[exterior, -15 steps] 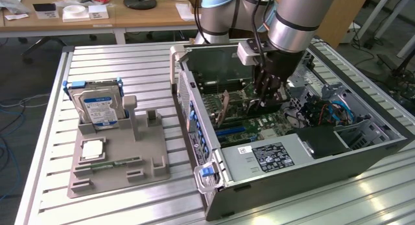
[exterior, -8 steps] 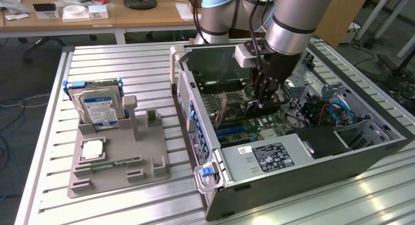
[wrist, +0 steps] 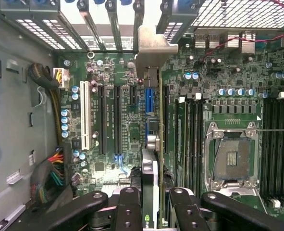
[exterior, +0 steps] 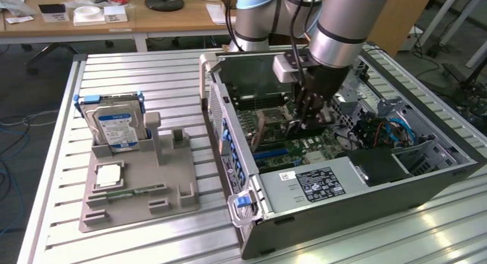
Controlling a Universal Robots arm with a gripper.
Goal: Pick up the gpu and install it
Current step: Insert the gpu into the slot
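Clamping the gpu (wrist: 150, 168) edge-on, gripper (wrist: 151, 195) hangs over the blue slot (wrist: 149, 103); any tilt could jam its bracket (wrist: 154, 45)

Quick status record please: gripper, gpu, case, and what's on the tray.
grip: gripper shut on the gpu
location: inside the open computer case, above the motherboard
gpu pose: edge-on between the fingers, metal bracket toward the rear slot openings, running along the expansion slots
seated in slot: cannot tell
tray: grey tray on the exterior view's left of the case
tray contents: hard drive upright, processor chip, RAM stick
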